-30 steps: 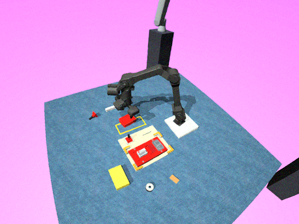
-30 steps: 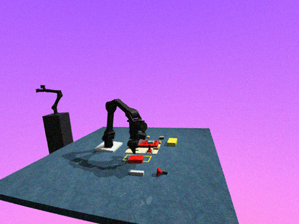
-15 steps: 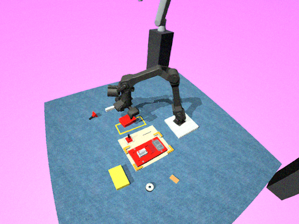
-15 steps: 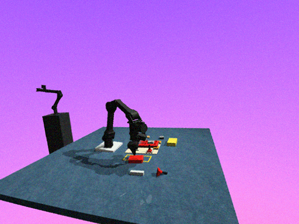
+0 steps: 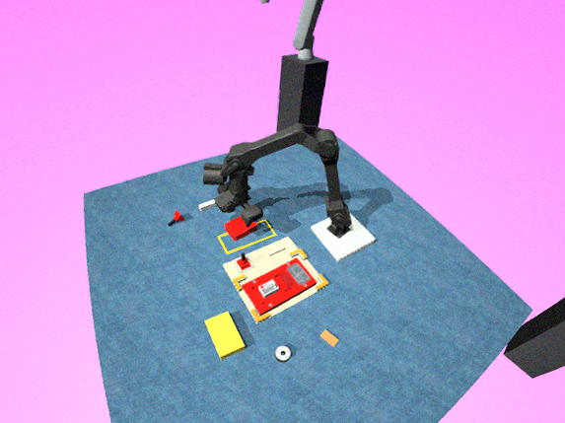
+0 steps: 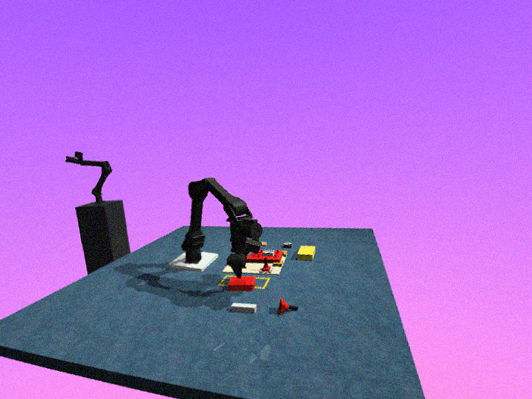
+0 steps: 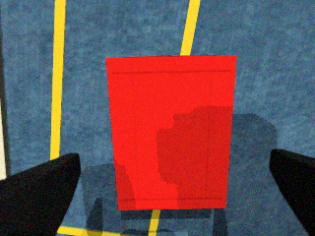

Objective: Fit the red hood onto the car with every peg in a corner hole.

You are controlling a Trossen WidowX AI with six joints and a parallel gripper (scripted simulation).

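The red hood (image 5: 236, 228) (image 6: 241, 284) (image 7: 148, 98) lies flat-roof up on the blue table, across one line of a yellow outline (image 5: 222, 245) (image 7: 58, 74). My gripper (image 7: 174, 156) is open and empty above the hood, its fingers wide apart on either side of it in the wrist view; the hood appears a little left of the middle between them. The corner holes are hidden. The red chassis (image 5: 288, 291) sits in the jig (image 5: 279, 247) between orange corner brackets, with the white-grey engine block (image 5: 268, 287) on its deck. The pegs are too small to make out clearly.
A small red part with a black post (image 5: 243, 262) stands on the jig board. A white bar (image 5: 206, 205) (image 6: 244, 307) and a red-and-black piece (image 5: 177, 216) (image 6: 283, 306) lie beyond the hood. A yellow block (image 5: 224, 334), white ring (image 5: 282, 353) and orange plate (image 5: 329, 337) lie near the jig.
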